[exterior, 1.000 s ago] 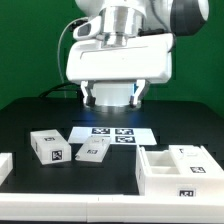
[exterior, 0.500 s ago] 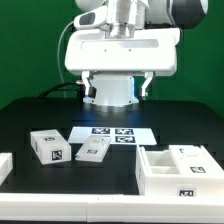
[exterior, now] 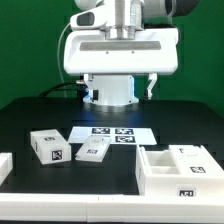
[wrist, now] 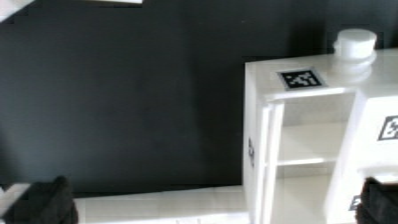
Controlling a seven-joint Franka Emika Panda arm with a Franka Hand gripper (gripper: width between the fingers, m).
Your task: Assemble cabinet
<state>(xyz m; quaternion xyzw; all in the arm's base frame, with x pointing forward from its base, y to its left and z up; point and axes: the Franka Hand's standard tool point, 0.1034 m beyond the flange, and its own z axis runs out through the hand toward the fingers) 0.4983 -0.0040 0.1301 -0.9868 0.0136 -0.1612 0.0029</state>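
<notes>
In the exterior view, the two-finger gripper (exterior: 119,93) hangs above the near edge of the black table (exterior: 30,120). Its jaws are spread wide with nothing between them. The cabinet (exterior: 160,180), a large white boxy plastic body with inner dividers and a square black-and-white tag on its front face, sits on the table in the foreground at the exterior view's right. It is lower than the gripper and well apart from it. Compared with half a second ago, the gripper sits slightly higher. The cabinet, the flat white marker board (exterior: 112,133) and the two small white tagged blocks (exterior: 50,147) have not shifted.

In the wrist view, the cabinet (wrist: 302,150) lies under the gripper (wrist: 208,198), with its tagged rim and open compartments nearer one dark fingertip (wrist: 377,195) than the other. Neither fingertip touches it.
</notes>
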